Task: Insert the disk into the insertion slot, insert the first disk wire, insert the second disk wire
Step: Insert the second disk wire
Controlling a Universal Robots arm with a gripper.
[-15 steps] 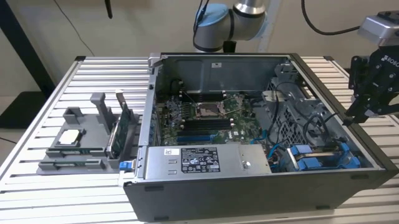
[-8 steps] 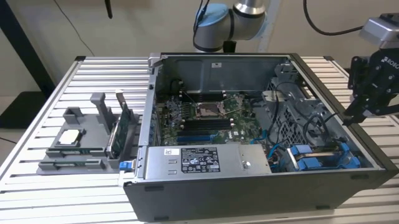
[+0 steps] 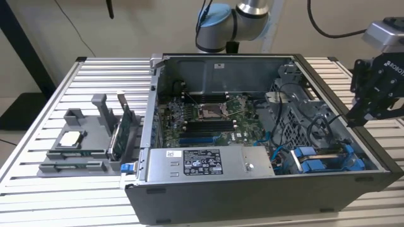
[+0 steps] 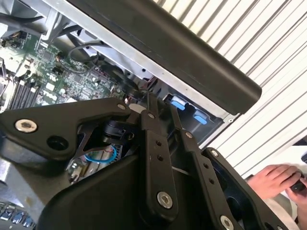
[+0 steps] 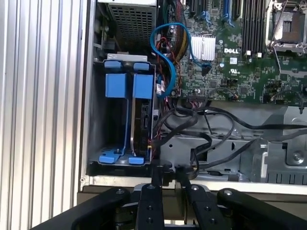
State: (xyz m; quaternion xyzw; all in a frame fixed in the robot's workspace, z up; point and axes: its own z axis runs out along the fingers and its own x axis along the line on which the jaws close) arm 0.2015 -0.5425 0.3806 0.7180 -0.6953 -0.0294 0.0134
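jaws part open, near case (image 3: 265,201) edge; disk (image 5: 143,115) seated in insertion slot (image 5: 96,134)

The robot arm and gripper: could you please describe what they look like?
The arm is a silver-grey tube with a light blue joint cap. The gripper is matte black, built of flat linkage bars with silver bolts and white lettering. A grey camera block sits above it, reached by a black cable.

Exterior view: high, oblique, mid-range, looking down into open case (image 3: 252,201) on desk (image 3: 75,208); arm (image 3: 240,19) at 12 o'clock. First wrist view: close, straight down past tool (image 5: 169,176) onto insertion slot (image 5: 96,129). Second wrist view: closer, skewed, across case rim. All three share motherboard (image 3: 208,118).
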